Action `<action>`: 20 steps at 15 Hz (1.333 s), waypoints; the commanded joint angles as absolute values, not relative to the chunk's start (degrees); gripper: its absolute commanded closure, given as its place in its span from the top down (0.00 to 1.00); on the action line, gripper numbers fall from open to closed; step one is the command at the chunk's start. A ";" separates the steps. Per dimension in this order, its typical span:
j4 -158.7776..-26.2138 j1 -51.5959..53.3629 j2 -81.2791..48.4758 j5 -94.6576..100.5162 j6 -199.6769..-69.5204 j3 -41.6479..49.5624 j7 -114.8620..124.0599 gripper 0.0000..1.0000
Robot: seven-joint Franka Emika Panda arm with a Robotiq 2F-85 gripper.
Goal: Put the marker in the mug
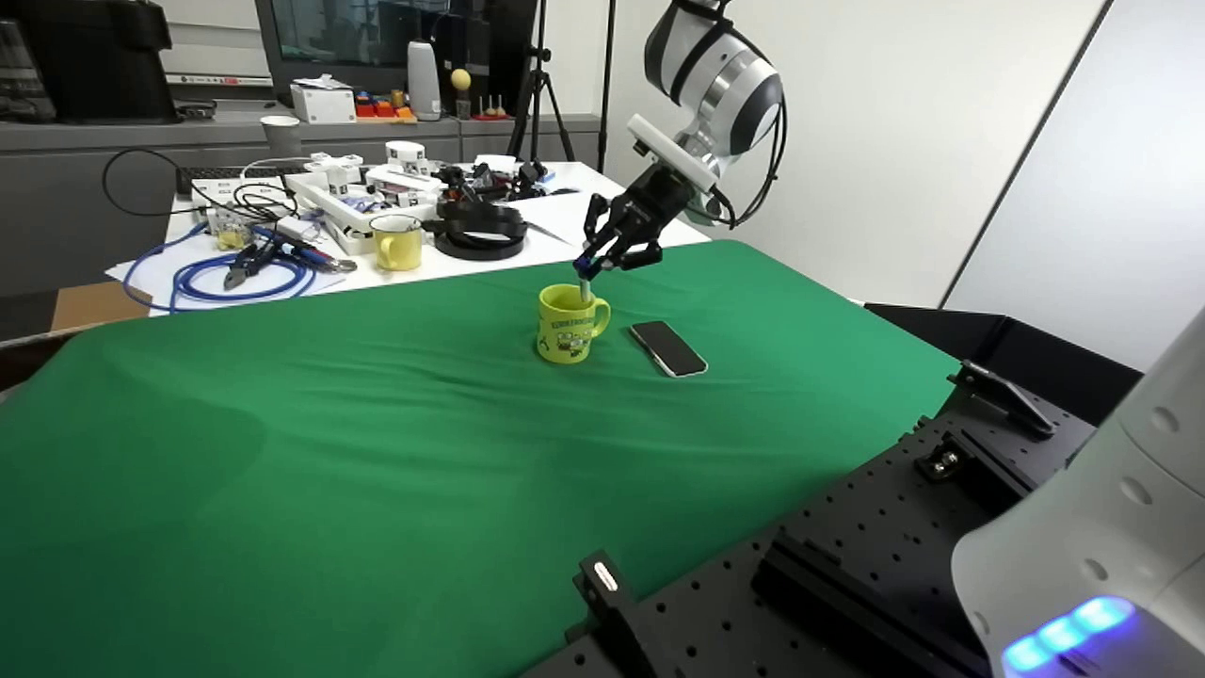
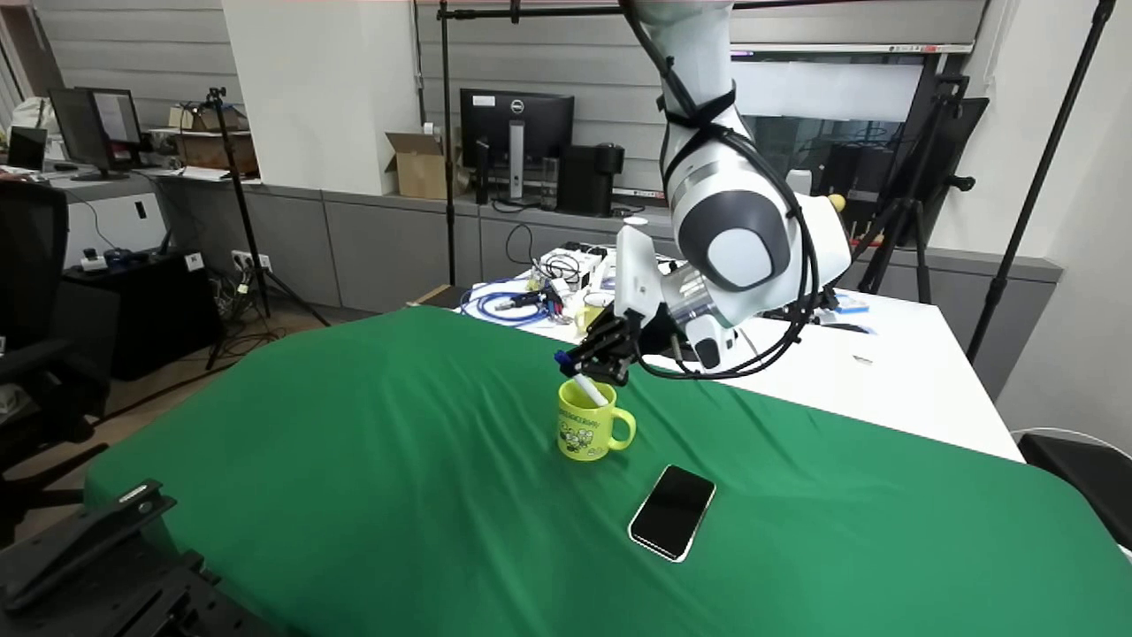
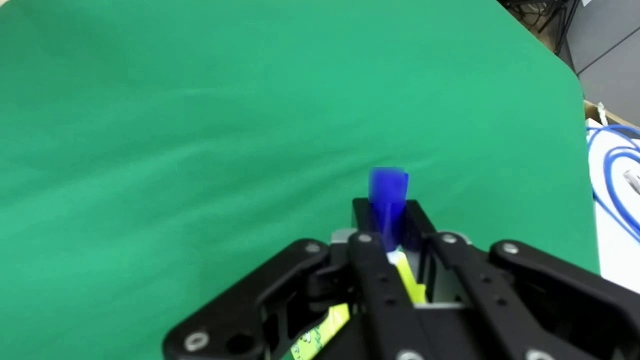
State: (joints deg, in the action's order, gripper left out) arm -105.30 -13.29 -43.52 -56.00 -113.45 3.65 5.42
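Observation:
The yellow-green mug stands upright on the green cloth with its handle to the right; it also shows in an exterior view. My gripper is above the mug's rim, shut on the blue cap end of the marker. In an exterior view the marker's white body slants down into the mug's opening; its lower tip is hidden. In the wrist view the blue marker cap sits between the fingertips of the gripper, and parts of the mug show beneath the fingers.
A black phone lies flat on the cloth beside the mug, also in an exterior view. Behind, a white table holds another yellow cup, a black coil, blue cable and loose parts.

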 commanded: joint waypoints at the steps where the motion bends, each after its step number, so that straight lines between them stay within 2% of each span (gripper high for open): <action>1: -106.59 -12.28 -43.42 -58.01 -116.07 4.57 5.26 0.05; 2: -106.94 -12.07 -43.12 -57.66 -116.59 4.46 4.68 0.43; 4: -107.18 -11.68 -42.52 -57.36 -117.33 4.17 4.09 0.50; 11: -106.30 -9.27 -35.78 -55.58 -116.51 3.47 2.35 0.98; 20: -105.35 -7.94 -31.69 -54.99 -116.69 3.31 0.34 1.00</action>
